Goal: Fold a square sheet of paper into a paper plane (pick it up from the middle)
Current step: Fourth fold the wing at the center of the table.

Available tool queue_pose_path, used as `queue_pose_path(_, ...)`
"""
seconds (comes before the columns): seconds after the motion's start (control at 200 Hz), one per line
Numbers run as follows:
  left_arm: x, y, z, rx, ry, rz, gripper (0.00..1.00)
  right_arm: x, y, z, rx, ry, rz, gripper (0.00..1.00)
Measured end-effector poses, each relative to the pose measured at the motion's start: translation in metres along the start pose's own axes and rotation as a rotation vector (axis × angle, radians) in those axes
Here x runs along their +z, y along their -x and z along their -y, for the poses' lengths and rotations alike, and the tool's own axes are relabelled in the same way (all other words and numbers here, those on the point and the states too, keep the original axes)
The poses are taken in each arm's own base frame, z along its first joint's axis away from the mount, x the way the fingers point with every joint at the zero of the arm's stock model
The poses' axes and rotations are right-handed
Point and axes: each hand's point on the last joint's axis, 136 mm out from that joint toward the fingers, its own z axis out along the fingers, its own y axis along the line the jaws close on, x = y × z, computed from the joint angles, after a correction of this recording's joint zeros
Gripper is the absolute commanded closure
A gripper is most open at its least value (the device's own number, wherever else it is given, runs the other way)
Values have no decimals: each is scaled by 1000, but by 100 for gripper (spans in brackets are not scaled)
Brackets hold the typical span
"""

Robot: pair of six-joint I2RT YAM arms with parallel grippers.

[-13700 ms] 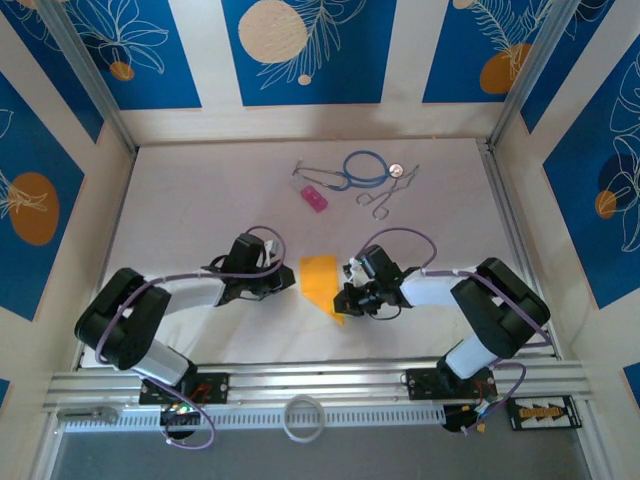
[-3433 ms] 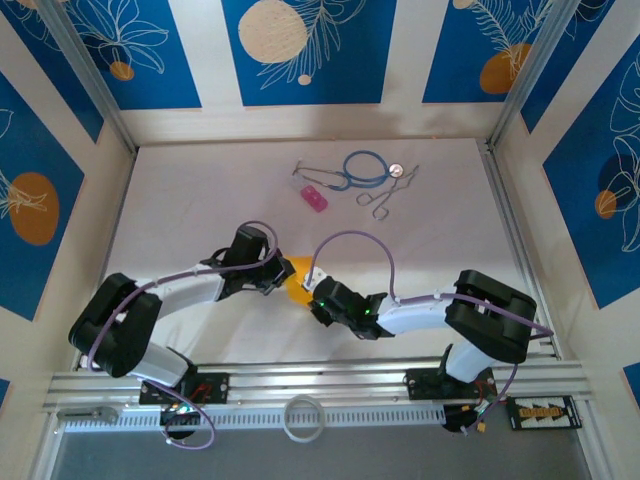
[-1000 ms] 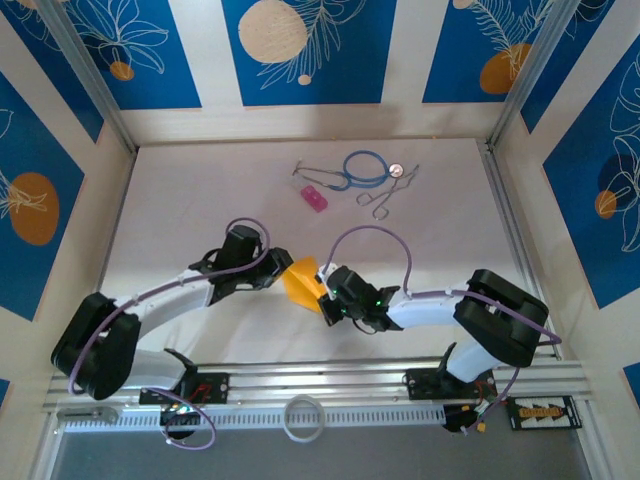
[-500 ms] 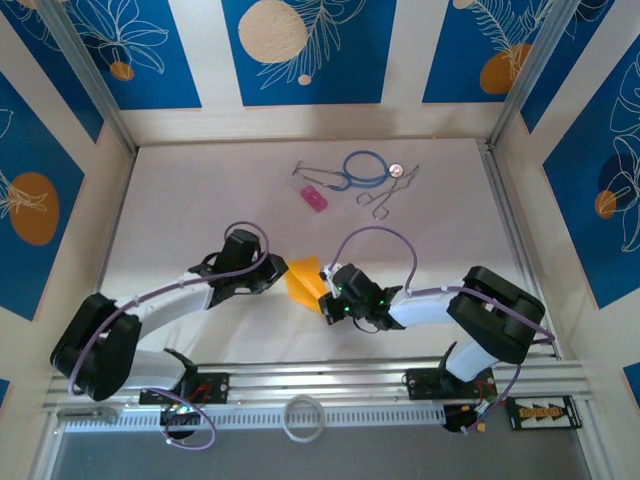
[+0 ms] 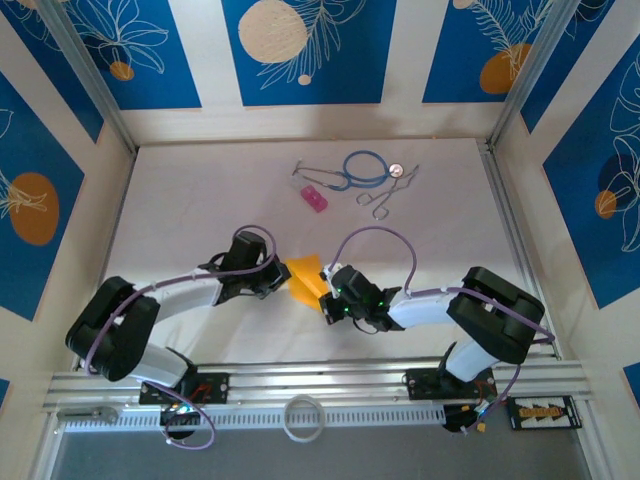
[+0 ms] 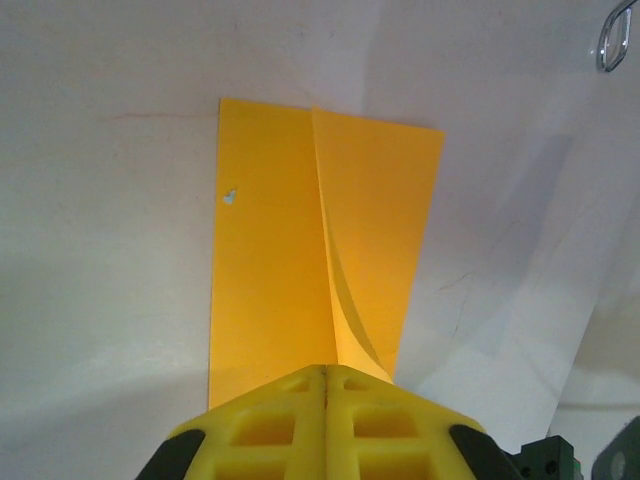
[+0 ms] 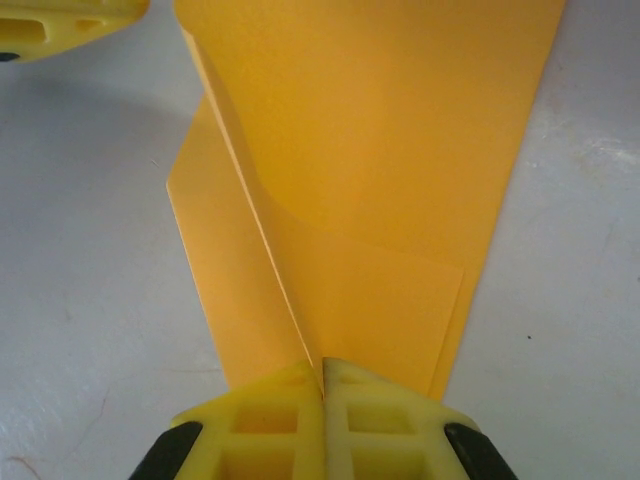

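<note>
Roughly, the folded paper (image 5: pixel 303 279) lies lengthwise left-to-right.

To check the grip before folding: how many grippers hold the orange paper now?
1. The left gripper is shut but empty, just above the orange paper's left edge; the right gripper is shut on the paper's right edge.

Orange-yellow sheet of paper (image 5: pixel 303 277) — folded lengthwise, one flap raised.

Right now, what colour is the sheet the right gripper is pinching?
Plain orange-yellow; the square sheet of paper shows best in the left wrist view.
</note>
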Motion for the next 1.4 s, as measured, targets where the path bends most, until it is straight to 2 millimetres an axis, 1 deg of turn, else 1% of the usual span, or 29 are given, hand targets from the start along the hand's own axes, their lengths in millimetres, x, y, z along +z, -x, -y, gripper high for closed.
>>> queue_pose_path(0.165,9,-5,-6,-1,18,-24,98,0,2,0,18,2,14,99)
queue_pose_path(0.37,20,-9,-7,-2,12,-47,99,0,0,1,42,8,23,100)
queue_pose_path(0.59,31,-14,-17,-12,34,-68,100,0,0,2,74,22,30,99)
queue_pose_path(0.94,32,-15,-17,-53,-5,-33,100,-1,-2,2,150,63,24,97)
queue_pose_path(1.241,30,-19,-19,-57,10,-4,100,-6,-4,4,233,101,19,96)
queue_pose_path(1.401,27,-19,-21,-58,21,6,100,-8,-5,2,261,135,11,97)
